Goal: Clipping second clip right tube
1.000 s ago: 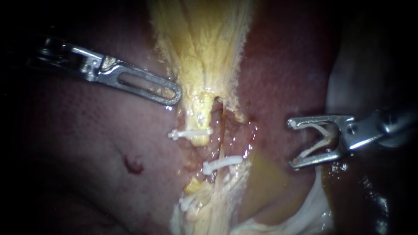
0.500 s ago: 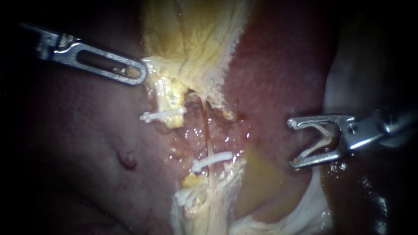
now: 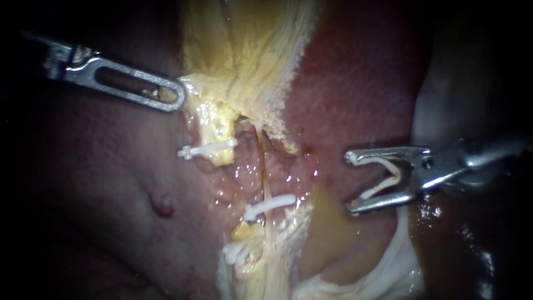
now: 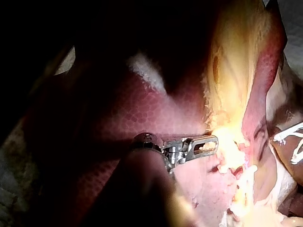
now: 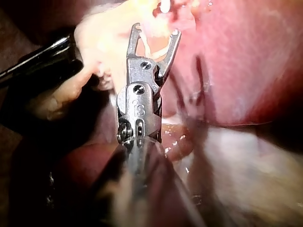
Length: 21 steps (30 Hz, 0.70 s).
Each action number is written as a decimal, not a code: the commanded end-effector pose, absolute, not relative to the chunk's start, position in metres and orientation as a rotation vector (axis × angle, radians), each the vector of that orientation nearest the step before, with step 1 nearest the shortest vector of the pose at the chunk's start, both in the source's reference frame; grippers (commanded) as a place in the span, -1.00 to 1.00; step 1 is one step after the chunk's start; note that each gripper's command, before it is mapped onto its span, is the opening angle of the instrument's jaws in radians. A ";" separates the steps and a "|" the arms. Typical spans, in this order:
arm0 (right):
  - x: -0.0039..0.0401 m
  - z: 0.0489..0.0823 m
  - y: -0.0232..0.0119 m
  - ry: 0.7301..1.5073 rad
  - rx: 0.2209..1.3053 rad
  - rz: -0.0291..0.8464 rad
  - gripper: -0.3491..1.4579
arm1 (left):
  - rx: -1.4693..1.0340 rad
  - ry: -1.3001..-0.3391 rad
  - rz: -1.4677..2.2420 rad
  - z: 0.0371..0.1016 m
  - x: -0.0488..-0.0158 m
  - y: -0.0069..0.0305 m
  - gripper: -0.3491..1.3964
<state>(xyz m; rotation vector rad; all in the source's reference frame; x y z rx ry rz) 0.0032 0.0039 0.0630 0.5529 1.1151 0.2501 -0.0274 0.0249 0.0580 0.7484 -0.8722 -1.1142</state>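
**Loaded clip short of right tube, approach not yet made**

Far left: left instrument (image 3: 179, 95), pincer closed flat on the edge of the yellow gallbladder (image 3: 244, 61), apparently drawing it leftward over the liver (image 3: 111, 183). Same grip in the left wrist view, with yellow tissue visible through the slot.

Just beside the tip: left tube (image 3: 217, 136), a short yellow stump crossed by the left-tube clip (image 3: 208, 149).

Next over: right tube (image 3: 262, 166), a thin brownish strand running down from the gallbladder. Bare along its upper stretch, with the lower clip (image 3: 270, 206) across its far end. Small white piece further down, too unclear to name.

Far right: right instrument (image 3: 348, 183), well apart from the right tube, mouth facing it across bare liver. Pincer spread wide, yet seated on both legs of the loaded clip (image 3: 383, 178), an open white V.

Likely step: carry the loaded clip in over the bare stretch between the gallbladder and the lower clip.

Risks from here:
- Lower tip digging into the liver on a low approach.
- Partial bite on so thin a strand, or nearby tissue caught along with it.
- Landing on top of the lower clip, leaving no gap between the two.
- Slack tube on loss of the left grip.
- Tear of the strand from too hard a pull.
- Clip shaken loose before closure.
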 end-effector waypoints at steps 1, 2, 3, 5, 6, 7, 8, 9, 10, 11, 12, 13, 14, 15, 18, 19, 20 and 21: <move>0.0038 0.0634 0.0037 1.113 0.566 0.260 -0.06 | 0.748 -0.872 -1.115 0.0580 -0.0274 0.0248 -1.00; 0.0042 0.0637 0.0035 1.112 0.576 0.267 -0.06 | 0.748 -0.872 -1.115 0.0580 -0.0274 0.0248 -1.00; 0.0046 0.0640 0.0034 1.111 0.586 0.273 -0.06 | 0.747 -0.872 -1.115 0.0580 -0.0274 0.0248 -1.00; 0.0055 0.0647 0.0031 1.112 0.600 0.282 -0.06 | 0.747 -0.872 -1.115 0.0580 -0.0274 0.0248 -1.00; 0.0059 0.0650 0.0030 1.112 0.612 0.294 -0.06 | 0.747 -0.872 -1.115 0.0580 -0.0274 0.0248 -1.00; 0.0062 0.0652 0.0029 1.114 0.623 0.300 -0.06 | 0.747 -0.872 -1.115 0.0580 -0.0274 0.0248 -1.00; 0.0066 0.0655 0.0029 1.115 0.628 0.309 -0.06 | 0.747 -0.872 -1.115 0.0580 -0.0274 0.0248 -1.00; 0.0069 0.0658 0.0028 1.118 0.633 0.321 -0.06 | 0.747 -0.872 -1.115 0.0580 -0.0274 0.0248 -1.00; 0.0073 0.0661 0.0029 1.122 0.637 0.328 -0.06 | 0.746 -0.872 -1.115 0.0580 -0.0275 0.0248 -1.00; 0.0075 0.0662 0.0030 1.124 0.639 0.334 -0.06 | 0.746 -0.872 -1.115 0.0580 -0.0275 0.0247 -1.00; 0.0077 0.0664 0.0030 1.127 0.647 0.345 -0.06 | 0.746 -0.872 -1.115 0.0580 -0.0275 0.0247 -1.00; 0.0079 0.0666 0.0032 1.127 0.653 0.357 -0.07 | 0.746 -0.872 -1.115 0.0581 -0.0275 0.0247 -1.00; 0.0081 0.0668 0.0033 1.131 0.664 0.366 -0.07 | 0.746 -0.872 -1.115 0.0581 -0.0275 0.0247 -1.00; 0.0083 0.0670 0.0034 1.132 0.672 0.376 -0.07 | 0.745 -0.872 -1.115 0.0581 -0.0275 0.0247 -1.00; 0.0092 0.0678 0.0040 1.130 0.693 0.394 -0.07 | 0.745 -0.872 -1.115 0.0581 -0.0275 0.0247 -1.00; 0.0094 0.0680 0.0041 1.131 0.703 0.400 -0.07 | 0.745 -0.872 -1.116 0.0581 -0.0275 0.0247 -1.00; 0.0096 0.0683 0.0041 1.133 0.713 0.404 -0.07 | 0.745 -0.872 -1.116 0.0581 -0.0276 0.0247 -1.00; 0.0097 0.0685 0.0040 1.136 0.722 0.410 -0.07 | 0.745 -0.872 -1.116 0.0581 -0.0276 0.0246 -1.00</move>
